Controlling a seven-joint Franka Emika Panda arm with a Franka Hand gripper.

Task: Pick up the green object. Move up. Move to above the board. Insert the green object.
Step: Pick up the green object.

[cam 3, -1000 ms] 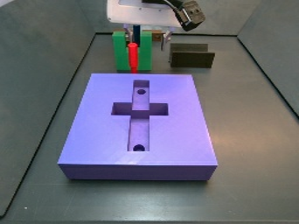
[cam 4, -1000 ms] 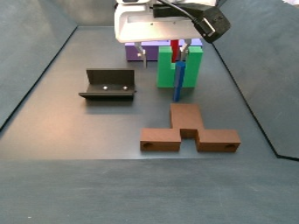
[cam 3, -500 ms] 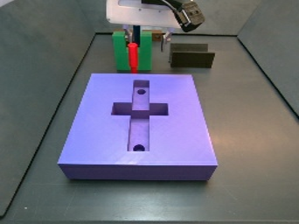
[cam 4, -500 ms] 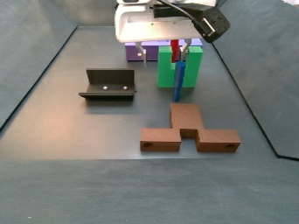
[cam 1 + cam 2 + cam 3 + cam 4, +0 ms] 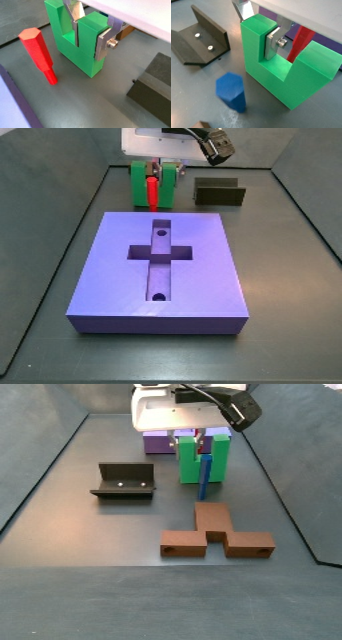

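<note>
The board (image 5: 163,263) lay nearest on the table (image 5: 287,338). Behind it stood the green object (image 5: 79,42), one upright arm clamped between the fingers of the gripper (image 5: 90,30), one finger inside its notch.

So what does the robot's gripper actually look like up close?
The gripper has two flat silver metal fingers, one showing a small screw. In both side views its body is a white boxy housing with a black part and dark cable on top.
</note>
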